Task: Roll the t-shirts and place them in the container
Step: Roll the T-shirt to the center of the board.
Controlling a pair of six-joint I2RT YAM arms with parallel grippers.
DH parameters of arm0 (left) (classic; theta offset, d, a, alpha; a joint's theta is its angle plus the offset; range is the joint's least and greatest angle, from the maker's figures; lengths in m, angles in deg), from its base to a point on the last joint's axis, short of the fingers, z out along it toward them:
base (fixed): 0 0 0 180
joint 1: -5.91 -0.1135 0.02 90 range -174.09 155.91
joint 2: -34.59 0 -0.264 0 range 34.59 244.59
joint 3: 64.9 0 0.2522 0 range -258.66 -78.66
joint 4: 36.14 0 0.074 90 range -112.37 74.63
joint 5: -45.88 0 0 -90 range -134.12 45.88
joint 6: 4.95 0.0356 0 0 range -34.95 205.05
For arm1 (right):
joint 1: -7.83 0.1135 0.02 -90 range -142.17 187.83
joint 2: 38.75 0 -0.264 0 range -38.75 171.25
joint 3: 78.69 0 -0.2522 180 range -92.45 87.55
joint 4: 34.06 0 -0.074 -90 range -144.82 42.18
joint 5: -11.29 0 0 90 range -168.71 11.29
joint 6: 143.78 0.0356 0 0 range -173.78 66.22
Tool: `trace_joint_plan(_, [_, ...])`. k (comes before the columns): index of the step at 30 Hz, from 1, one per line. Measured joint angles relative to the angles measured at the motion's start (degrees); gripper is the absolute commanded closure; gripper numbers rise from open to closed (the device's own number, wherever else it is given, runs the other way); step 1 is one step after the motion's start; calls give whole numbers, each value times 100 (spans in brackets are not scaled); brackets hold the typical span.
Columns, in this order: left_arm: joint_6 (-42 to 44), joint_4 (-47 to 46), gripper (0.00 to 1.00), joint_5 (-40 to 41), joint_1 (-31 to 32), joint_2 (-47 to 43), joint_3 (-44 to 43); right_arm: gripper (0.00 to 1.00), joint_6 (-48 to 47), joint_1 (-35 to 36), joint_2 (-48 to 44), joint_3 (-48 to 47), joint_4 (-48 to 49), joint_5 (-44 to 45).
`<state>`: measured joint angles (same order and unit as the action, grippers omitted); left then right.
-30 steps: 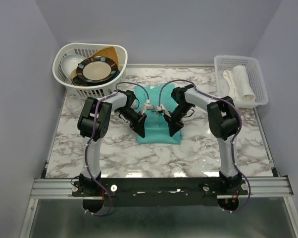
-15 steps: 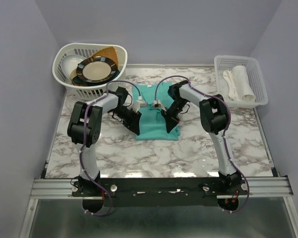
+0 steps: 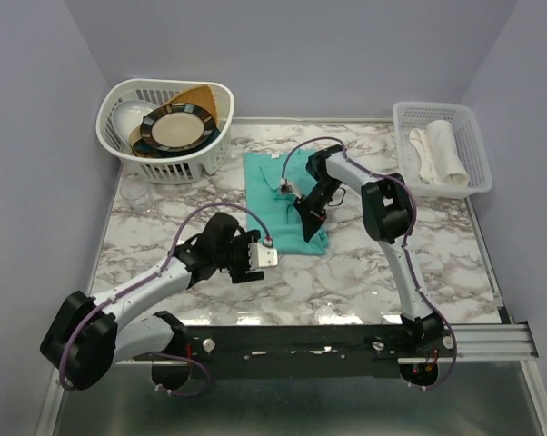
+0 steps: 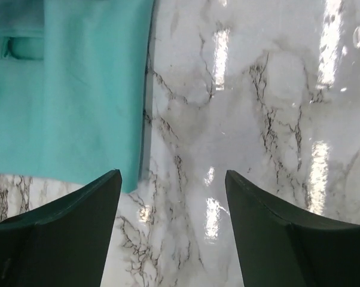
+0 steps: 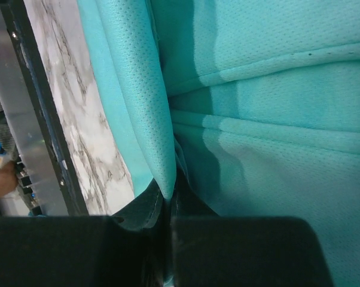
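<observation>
Folded t-shirt (image 3: 264, 195) hiding right pincer (image 5: 168, 200) tips, left pincer (image 4: 173, 177) spread, partly cropped

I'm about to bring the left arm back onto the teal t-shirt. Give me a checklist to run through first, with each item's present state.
1. Right gripper shut on a fold of the t-shirt: ok.
2. Left gripper open and empty: ok.
3. Left gripper over the t-shirt: not ok. It hangs over the bare table, just beside the t-shirt's edge.
4. How many layers the right gripper pinches: cannot tell.
5. Roll started: not ok. The top view shows the t-shirt folded, with no roll.
6. Dish basket and cloth tray apart from the t-shirt: ok.
</observation>
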<state>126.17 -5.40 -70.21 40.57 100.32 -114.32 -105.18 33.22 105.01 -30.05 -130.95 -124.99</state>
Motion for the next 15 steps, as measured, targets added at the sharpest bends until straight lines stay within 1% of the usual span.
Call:
trace_joint_plan(2, [339,-813,18,363,282,-365,881,89,90,0,20,-24,-11,7])
trace_joint_plan(6, [717,-2159,19,973,509,-304,1685,89,160,0,22,-26,-9,11])
trace_joint_plan(7, [863,-2649,20,1143,588,-192,1832,89,170,0,22,-26,-9,13])
trace_joint_plan(11, [1167,-3652,24,1526,743,299,1943,89,192,2,24,-26,-7,13])
trace_joint_plan(12, [1239,-3836,27,1585,752,420,1941,89,195,2,24,-26,-7,13])
trace_joint_plan(14, [1390,-4142,31,1694,774,664,1930,89,201,2,26,-33,-7,15])
trace_joint_plan(15, [1473,-4242,35,1725,776,767,1928,89,210,2,31,-37,-9,20])
